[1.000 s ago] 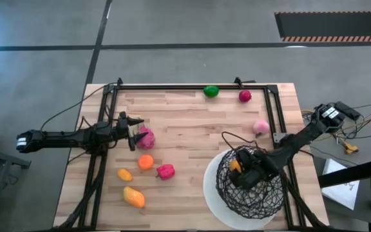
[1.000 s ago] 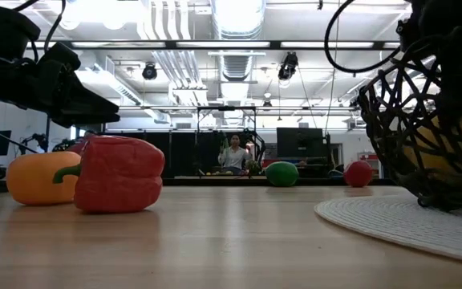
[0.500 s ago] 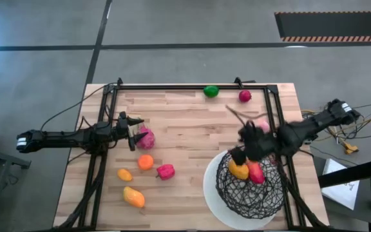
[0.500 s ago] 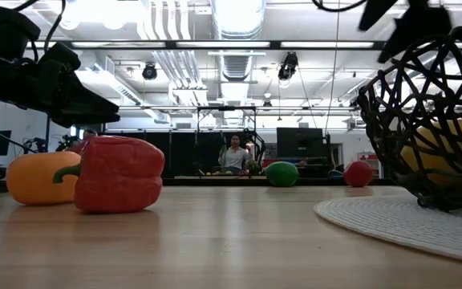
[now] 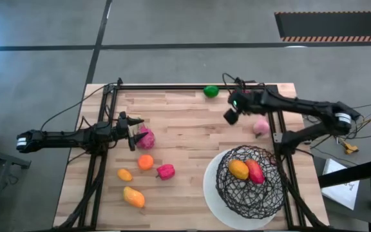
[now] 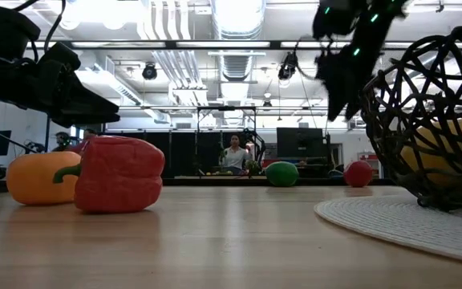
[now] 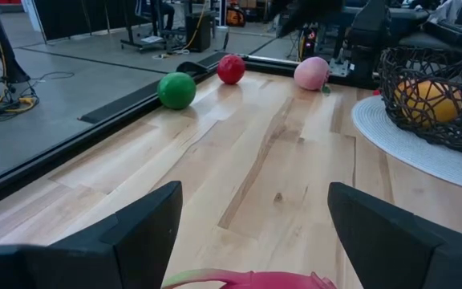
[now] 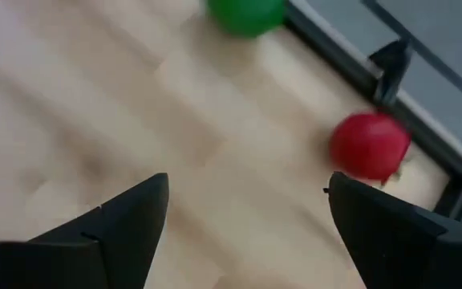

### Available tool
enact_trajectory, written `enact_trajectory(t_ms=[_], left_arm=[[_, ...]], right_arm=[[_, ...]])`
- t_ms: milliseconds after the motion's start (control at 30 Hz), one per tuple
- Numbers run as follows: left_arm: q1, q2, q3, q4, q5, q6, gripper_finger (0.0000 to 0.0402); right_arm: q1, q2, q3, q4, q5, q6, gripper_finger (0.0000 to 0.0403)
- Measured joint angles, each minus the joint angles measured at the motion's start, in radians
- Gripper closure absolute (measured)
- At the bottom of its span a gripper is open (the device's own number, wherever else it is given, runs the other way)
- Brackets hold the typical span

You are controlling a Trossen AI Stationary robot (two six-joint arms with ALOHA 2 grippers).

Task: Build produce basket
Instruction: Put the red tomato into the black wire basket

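My left gripper (image 5: 134,135) (image 7: 251,217) is open at the table's left, its fingers above a magenta fruit (image 5: 145,137) (image 7: 247,280). My right gripper (image 5: 230,115) (image 8: 247,209) is open and raised over the far part of the table, near a green fruit (image 5: 210,91) (image 8: 245,14) and a red one (image 8: 369,146). The black wire basket (image 5: 250,193) stands on its white base near the right near corner. An orange piece (image 5: 238,169) and a red piece (image 5: 256,173) lie in it. A pink fruit (image 5: 261,126) lies by the right rail. My left gripper has the magenta fruit (image 7: 247,280) below its open fingers, coming level from the table's left. The fingers do not touch it. The fruit rests on the table.
An orange fruit (image 5: 145,162), a magenta-pink pepper (image 5: 165,171), a small orange piece (image 5: 125,174) and a yellow-orange pepper (image 5: 134,196) lie on the near left of the table. Black frame rails (image 5: 192,86) run along the far and side edges.
My right gripper has risen out of the basket and swung toward the table's far edge, ending near the green and red fruits. A red piece now shows in the basket beside the orange one.
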Motion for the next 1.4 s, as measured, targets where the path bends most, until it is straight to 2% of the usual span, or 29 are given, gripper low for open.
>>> enact_trajectory(t_ms=[167, 300, 533, 667, 1000, 1133, 1300, 1400], left_arm=[[0.000, 0.000, 0.000, 0.000, 0.000, 0.000, 0.0104], [0.000, 0.000, 0.000, 0.000, 0.000, 0.000, 0.0104], [0.000, 0.000, 0.000, 0.000, 0.000, 0.000, 0.0104], [0.000, 0.000, 0.000, 0.000, 0.000, 0.000, 0.0104], [0.000, 0.000, 0.000, 0.000, 0.000, 0.000, 0.0104], [0.000, 0.000, 0.000, 0.000, 0.000, 0.000, 0.0104], [0.000, 0.000, 0.000, 0.000, 0.000, 0.000, 0.0104], [0.000, 0.000, 0.000, 0.000, 0.000, 0.000, 0.0104]], right_arm=[[-0.207, 0.131, 0.030, 0.015, -0.002, -0.087, 0.0078], [-0.346, 0.203, 0.032, 0.012, -0.072, -0.167, 0.0078], [-0.477, 0.279, 0.032, 0.049, -0.111, -0.206, 0.0078], [-0.495, 0.314, 0.032, 0.109, -0.157, -0.196, 0.0078], [-0.494, 0.427, 0.034, 0.181, -0.130, -0.225, 0.0078], [-0.488, 0.418, 0.035, 0.200, -0.124, -0.246, 0.0090], [-0.446, 0.361, 0.035, 0.172, -0.120, -0.270, 0.0147], [-0.376, 0.291, 0.035, 0.111, -0.044, -0.270, 0.0148]])
